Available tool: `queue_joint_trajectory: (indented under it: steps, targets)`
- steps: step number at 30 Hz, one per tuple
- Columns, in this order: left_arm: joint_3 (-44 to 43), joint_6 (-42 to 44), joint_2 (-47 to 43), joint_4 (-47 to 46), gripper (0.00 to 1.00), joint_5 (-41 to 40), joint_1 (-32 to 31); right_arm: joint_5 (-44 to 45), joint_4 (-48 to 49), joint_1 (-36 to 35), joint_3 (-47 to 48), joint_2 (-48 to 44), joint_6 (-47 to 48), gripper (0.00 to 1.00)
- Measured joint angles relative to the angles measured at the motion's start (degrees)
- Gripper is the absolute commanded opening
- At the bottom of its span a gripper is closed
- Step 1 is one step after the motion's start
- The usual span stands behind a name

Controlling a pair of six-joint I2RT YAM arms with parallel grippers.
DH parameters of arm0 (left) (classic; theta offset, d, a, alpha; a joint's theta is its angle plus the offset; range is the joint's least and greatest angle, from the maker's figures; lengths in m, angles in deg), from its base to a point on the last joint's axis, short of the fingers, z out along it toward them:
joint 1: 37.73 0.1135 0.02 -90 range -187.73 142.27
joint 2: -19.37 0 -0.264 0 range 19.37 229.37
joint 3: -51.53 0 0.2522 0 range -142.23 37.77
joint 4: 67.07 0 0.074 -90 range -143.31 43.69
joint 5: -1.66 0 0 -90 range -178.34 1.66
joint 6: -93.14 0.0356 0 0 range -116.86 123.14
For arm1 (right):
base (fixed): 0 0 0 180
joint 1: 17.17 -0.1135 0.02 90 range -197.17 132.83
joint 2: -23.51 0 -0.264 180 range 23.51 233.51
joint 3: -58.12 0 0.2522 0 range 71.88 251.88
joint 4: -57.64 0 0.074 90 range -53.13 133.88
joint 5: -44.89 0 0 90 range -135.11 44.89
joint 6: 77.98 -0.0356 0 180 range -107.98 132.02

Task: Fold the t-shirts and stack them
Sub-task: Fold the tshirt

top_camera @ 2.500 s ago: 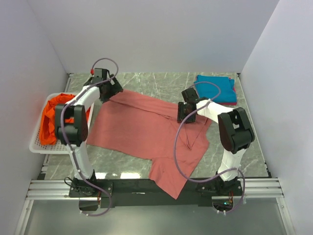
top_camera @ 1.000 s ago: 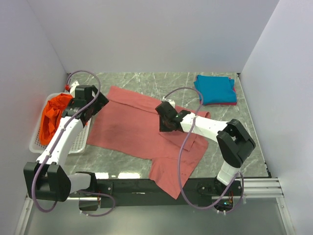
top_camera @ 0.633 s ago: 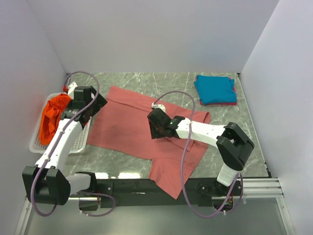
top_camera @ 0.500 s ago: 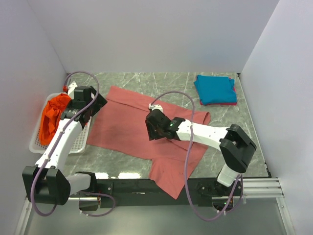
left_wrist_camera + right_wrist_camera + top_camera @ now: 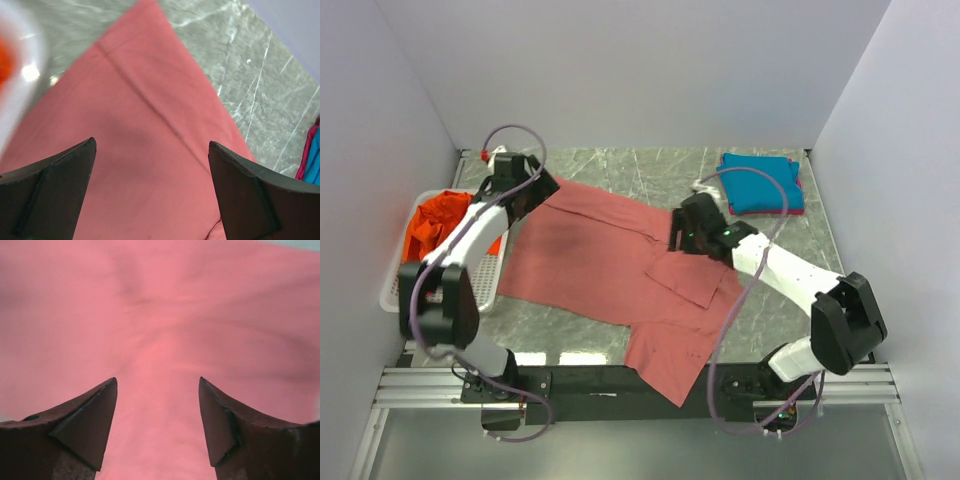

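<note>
The salmon-red t-shirt [image 5: 585, 262] lies spread on the marble table, its right sleeve [image 5: 692, 277] folded inward; its other sleeve hangs over the near edge. My left gripper [image 5: 537, 189] is open and empty above the shirt's far left corner; the left wrist view [image 5: 151, 142] shows red cloth [image 5: 150, 115] between its fingers. My right gripper [image 5: 683, 233] is open and empty just above the shirt near the folded sleeve, with only red cloth [image 5: 160, 315] in the right wrist view [image 5: 157, 380]. The teal-blue t-shirt [image 5: 761, 183] lies folded on the magenta one [image 5: 799, 186] at the far right. The orange t-shirt [image 5: 428, 226] is crumpled in the basket.
The white mesh basket [image 5: 395, 292] stands at the left table edge, close to my left arm. White walls close in the left, back and right sides. Bare marble [image 5: 650, 170] shows between the red shirt and the folded stack.
My right gripper carried the right sleeve inward to the left, let it go and drew back right. My left gripper swung out toward the basket and returned to the far left corner.
</note>
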Motion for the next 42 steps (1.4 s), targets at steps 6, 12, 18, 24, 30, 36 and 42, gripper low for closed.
queue_joint_trajectory:
  steps: [6,12,18,24,30,36,42]
  targets:
    - [-12.07,1.97,18.8,-3.8,0.99,5.68,-0.59,-1.46,-0.79,13.31,-1.33,5.22,-0.11,0.81]
    - [-20.9,2.75,33.31,-3.1,0.99,6.34,-0.63,-2.95,-2.34,19.69,3.13,17.29,1.53,0.81]
    - [-21.94,2.67,35.47,-2.73,0.99,3.85,-0.48,-4.59,-4.9,20.15,11.26,24.96,3.76,0.81]
    - [-16.5,1.25,31.58,-1.68,1.0,-0.79,0.42,-5.79,-9.11,20.5,21.68,32.13,7.58,0.81]
    - [-15.69,-1.88,30.47,2.64,1.0,-5.44,0.76,-6.64,-14.67,22.43,37.46,42.18,11.87,0.79]
    - [-16.94,-3.87,30.53,6.12,0.99,-6.45,0.92,-7.26,-20.17,25.55,49.66,48.94,15.85,0.79]
    - [-22.1,-4.96,33.11,11.58,0.99,-7.91,1.31,-10.27,-21.2,27.12,53.35,50.14,18.95,0.79]
